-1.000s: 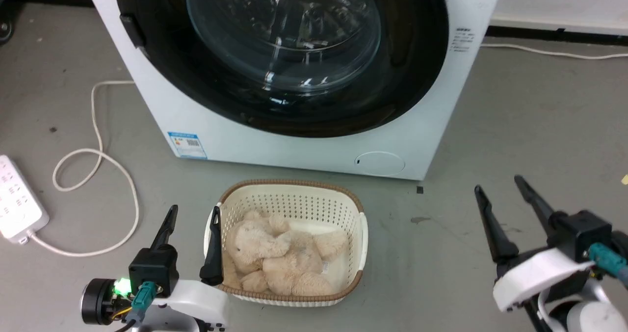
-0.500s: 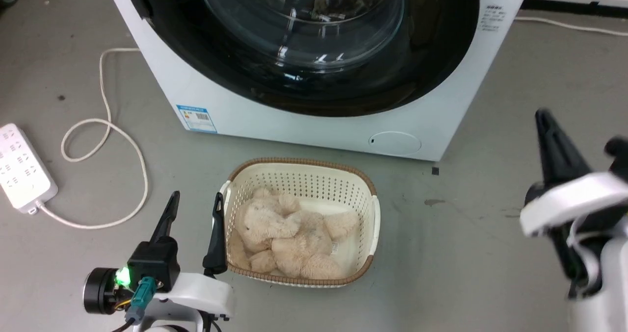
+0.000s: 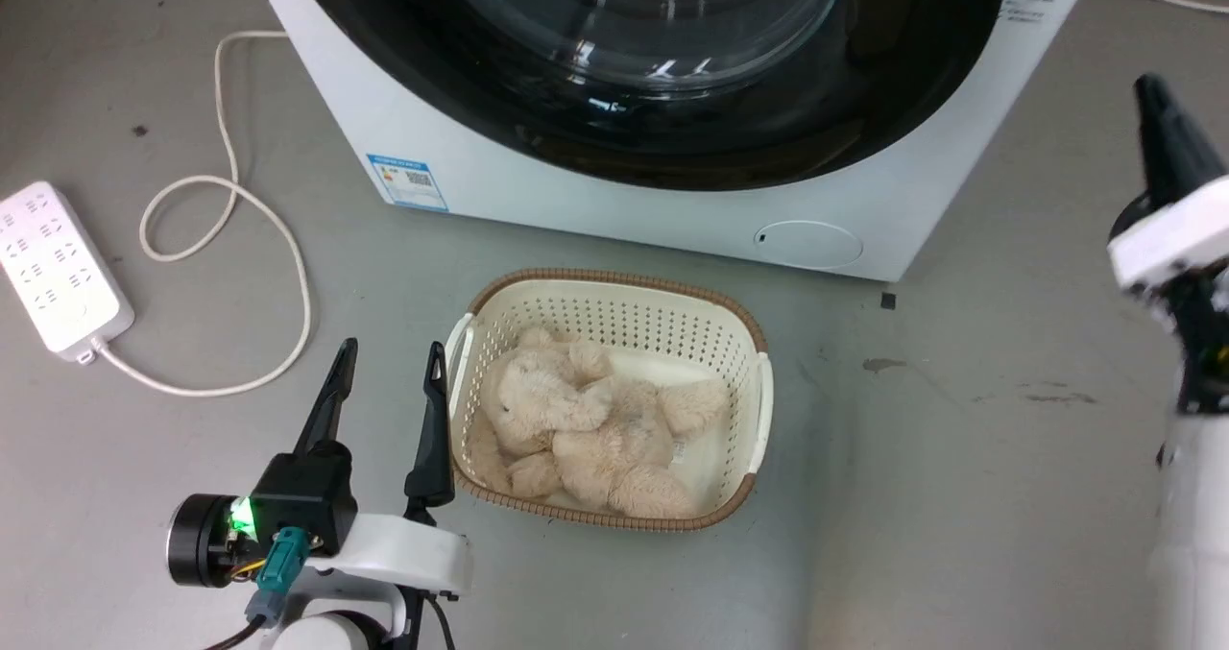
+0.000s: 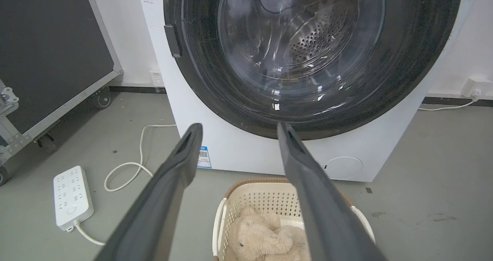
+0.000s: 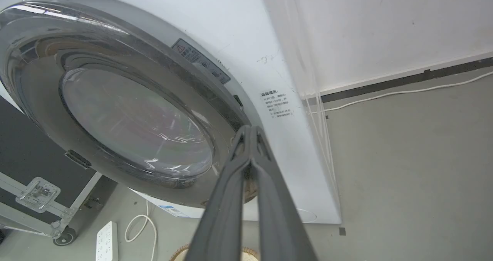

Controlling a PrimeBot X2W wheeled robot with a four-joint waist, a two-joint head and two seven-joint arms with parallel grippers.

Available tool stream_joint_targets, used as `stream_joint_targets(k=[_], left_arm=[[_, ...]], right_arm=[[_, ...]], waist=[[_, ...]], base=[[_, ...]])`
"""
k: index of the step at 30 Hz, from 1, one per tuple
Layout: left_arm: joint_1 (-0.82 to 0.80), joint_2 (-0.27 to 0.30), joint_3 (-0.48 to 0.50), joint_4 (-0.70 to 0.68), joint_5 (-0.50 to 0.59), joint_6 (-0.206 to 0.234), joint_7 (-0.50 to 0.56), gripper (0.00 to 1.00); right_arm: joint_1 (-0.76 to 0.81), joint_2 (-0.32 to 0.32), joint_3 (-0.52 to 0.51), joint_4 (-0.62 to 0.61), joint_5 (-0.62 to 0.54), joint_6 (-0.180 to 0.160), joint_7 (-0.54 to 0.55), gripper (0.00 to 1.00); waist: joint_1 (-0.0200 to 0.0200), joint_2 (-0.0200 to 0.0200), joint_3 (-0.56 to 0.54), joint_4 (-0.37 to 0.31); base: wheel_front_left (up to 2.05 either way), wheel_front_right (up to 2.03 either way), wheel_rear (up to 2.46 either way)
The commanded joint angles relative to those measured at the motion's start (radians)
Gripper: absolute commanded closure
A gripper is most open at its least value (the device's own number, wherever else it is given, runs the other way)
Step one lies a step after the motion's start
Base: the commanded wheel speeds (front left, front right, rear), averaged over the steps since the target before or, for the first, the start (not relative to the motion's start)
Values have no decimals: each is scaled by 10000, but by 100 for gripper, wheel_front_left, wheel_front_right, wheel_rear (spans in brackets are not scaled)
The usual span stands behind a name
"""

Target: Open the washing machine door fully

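Observation:
The washing machine (image 3: 576,199) is a white box across the top of the head view. Its door (image 3: 864,103), glossy black with a bulging glass bowl (image 4: 304,45), stands slightly ajar at its right edge. A small dark handle tab (image 4: 172,41) sits on its left rim. My right gripper (image 3: 1147,88) is raised at the far right, beside the machine's right corner. In the right wrist view my right gripper (image 5: 250,132) is shut on nothing, its tips in line with the door's (image 5: 127,110) right rim. My left gripper (image 3: 389,362) is open, low on the floor side, left of the basket; its spread fingers (image 4: 181,157) point at the door.
A cream perforated basket (image 3: 614,290) holding a beige plush toy (image 3: 576,420) stands on the grey floor before the machine. A white power strip (image 3: 58,266) and looped cable (image 3: 230,199) lie at the left. A small round white flap (image 3: 807,244) sits low on the machine. A black wheeled case (image 4: 46,60) stands left.
The head camera has shifted, so the scene slides up and right. My right gripper has risen towards the machine's right side and gone from open to shut. The left gripper keeps its pose.

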Motion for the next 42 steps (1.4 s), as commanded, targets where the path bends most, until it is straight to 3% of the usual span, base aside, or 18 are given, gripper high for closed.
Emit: stream_joint_targets(k=[1, 16, 42], left_arm=[[-186, 4, -30, -76, -38, 76, -137, 0], [-534, 3, -279, -241, -68, 134, -452, 0], [-1019, 3, -720, -576, -351, 467, -974, 0]], right_arm=[[-550, 47, -258, 249, 244, -4, 154, 100], [-3585, 61, -1582, 2739, 966, -5, 1695, 100], [-7292, -306, -4613, 5160, 952, -8, 4497, 100]], waist=[[-1, 0, 106, 70], [-1, 0, 914, 468], [-1, 0, 1980, 1237]], base=[[0, 0, 0], [0, 0, 0], [0, 0, 0]])
